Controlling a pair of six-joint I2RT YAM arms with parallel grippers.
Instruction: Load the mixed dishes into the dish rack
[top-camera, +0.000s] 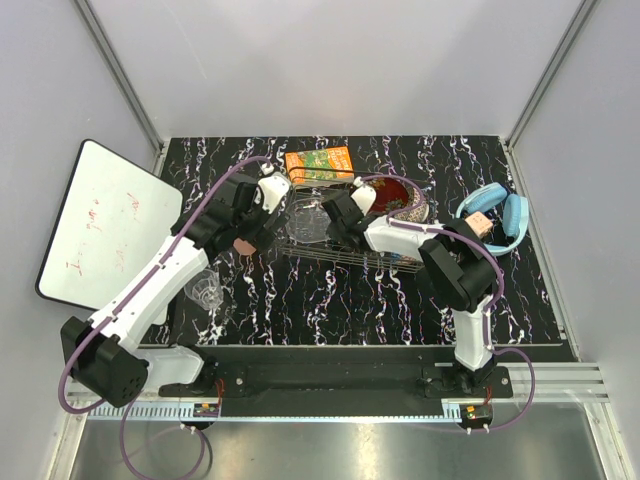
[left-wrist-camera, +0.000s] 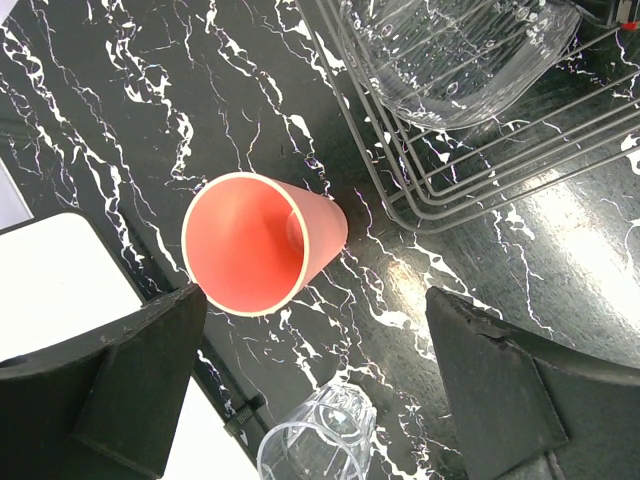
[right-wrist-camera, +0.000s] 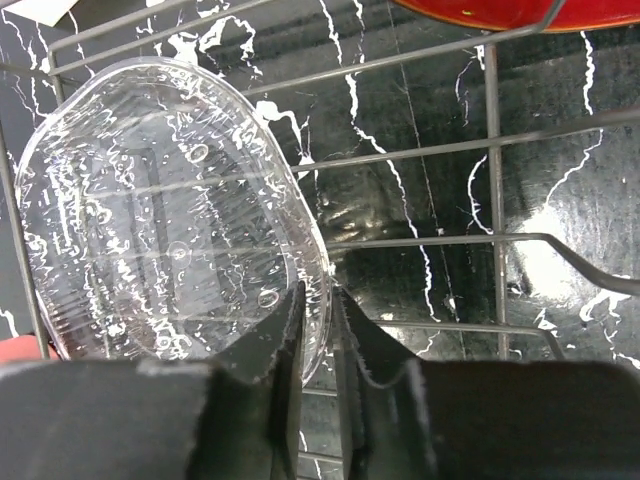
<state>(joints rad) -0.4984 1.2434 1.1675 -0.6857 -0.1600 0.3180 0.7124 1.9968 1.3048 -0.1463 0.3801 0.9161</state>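
The salmon-pink cup (left-wrist-camera: 260, 240) stands upright on the black marble table, its mouth facing my left wrist camera. My left gripper (left-wrist-camera: 320, 350) hangs open above it, fingers (left-wrist-camera: 130, 380) spread wide, holding nothing. A clear drinking glass (left-wrist-camera: 320, 440) lies just below the cup. Inside the wire dish rack (top-camera: 350, 250) the clear glass bowl (right-wrist-camera: 160, 220) stands tilted on edge. My right gripper (right-wrist-camera: 320, 305) is shut on the bowl's rim, one finger inside and one outside. A red floral plate (top-camera: 393, 193) and a patterned bowl (top-camera: 418, 212) sit at the rack's right end.
An orange-green carton (top-camera: 320, 163) lies behind the rack. Blue headphones (top-camera: 495, 218) rest at the right. A whiteboard (top-camera: 110, 225) leans at the table's left edge, close to the left arm. The rack's corner wires (left-wrist-camera: 450, 190) are just right of the cup.
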